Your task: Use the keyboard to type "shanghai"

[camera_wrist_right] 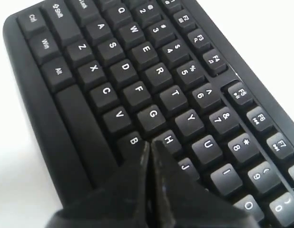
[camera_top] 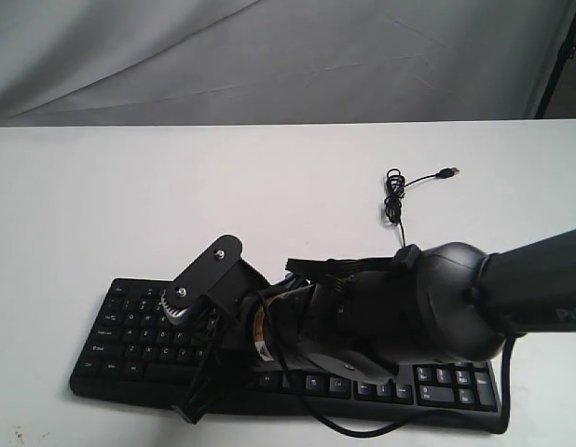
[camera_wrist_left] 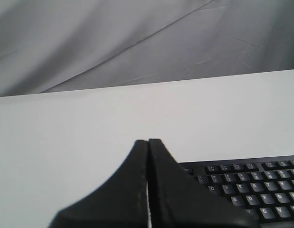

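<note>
Black keyboard (camera_wrist_right: pixel 137 90) lay on the tabletop (camera_top: pixel 83 186). The right pincer (camera_wrist_right: pixel 151 148), extended from three o'clock, was pinched into one narrow stylus by the H key (camera_wrist_right: pixel 168 139). The left pincer (camera_wrist_left: pixel 148 142), likewise closed, hung clear.

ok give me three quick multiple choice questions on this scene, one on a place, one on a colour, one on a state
1. Where is the tip of the right gripper?
A) by the H key
B) over the number pad
C) on the bare table

2. What colour is the keyboard?
A) white
B) black
C) grey

3. How is the left gripper?
A) wide open
B) shut, holding nothing
C) shut on a cable

Answers:
1 A, the right wrist view shows the tip right next to the H key.
2 B, its case and keys are black with white letters.
3 B, the left wrist view shows it closed tight with nothing in it.
</note>
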